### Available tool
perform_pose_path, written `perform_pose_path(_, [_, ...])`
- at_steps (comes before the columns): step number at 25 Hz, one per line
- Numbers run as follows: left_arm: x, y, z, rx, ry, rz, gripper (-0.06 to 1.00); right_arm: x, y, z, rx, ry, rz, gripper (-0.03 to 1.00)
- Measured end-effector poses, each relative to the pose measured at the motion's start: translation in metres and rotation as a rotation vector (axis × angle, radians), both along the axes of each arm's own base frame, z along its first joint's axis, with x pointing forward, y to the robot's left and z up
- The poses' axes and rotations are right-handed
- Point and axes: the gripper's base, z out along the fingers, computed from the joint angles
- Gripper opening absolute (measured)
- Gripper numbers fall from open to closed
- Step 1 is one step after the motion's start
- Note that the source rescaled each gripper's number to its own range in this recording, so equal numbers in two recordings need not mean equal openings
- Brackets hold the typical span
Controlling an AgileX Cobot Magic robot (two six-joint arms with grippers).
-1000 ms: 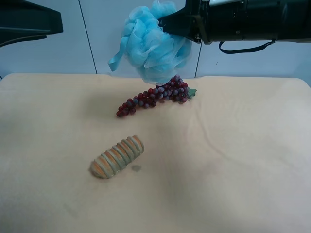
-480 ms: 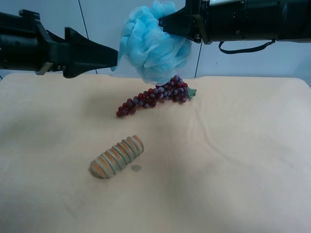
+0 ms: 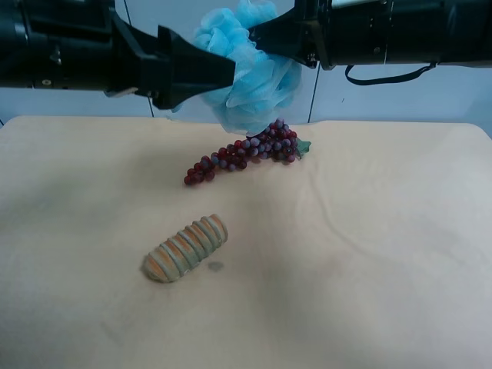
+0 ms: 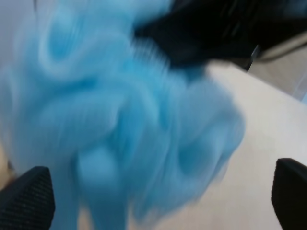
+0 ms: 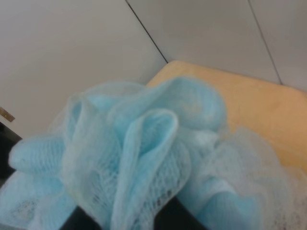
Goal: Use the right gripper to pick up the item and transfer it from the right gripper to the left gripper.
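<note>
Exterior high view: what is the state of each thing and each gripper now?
bath pouf: held in the air above the table.
right gripper: shut on the bath pouf.
left gripper: open, fingers wide apart at the bath pouf.
grape bunch: lying on the table, untouched.
ribbed loaf: lying on the table, untouched.

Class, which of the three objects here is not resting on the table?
The light-blue bath pouf, held aloft in the right gripper; the grape bunch and ribbed loaf lie on the table.
</note>
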Motion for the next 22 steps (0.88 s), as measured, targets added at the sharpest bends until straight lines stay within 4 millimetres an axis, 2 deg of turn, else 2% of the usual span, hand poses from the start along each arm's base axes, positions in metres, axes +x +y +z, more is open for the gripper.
perform_pose_path(3, [0.001, -0.005, 0.012, -0.014, -0.04, -0.009, 0.95, 0.0, 0.0, 0.0, 0.003, 0.004, 0.002, 0.01])
perform_pose_path(6, [0.006, -0.012, 0.014, -0.017, -0.044, -0.022, 0.95, 0.0, 0.0, 0.0, 0.005, 0.004, 0.005, 0.01])
perform_pose_path(13, [0.019, -0.04, -0.009, 0.034, 0.015, -0.071, 0.95, 0.0, 0.0, -0.001, -0.001, 0.004, 0.008, 0.01])
perform_pose_path(22, [0.025, -0.043, -0.018, 0.079, 0.012, -0.052, 0.95, 0.0, 0.0, -0.001, 0.003, 0.018, 0.001, 0.0])
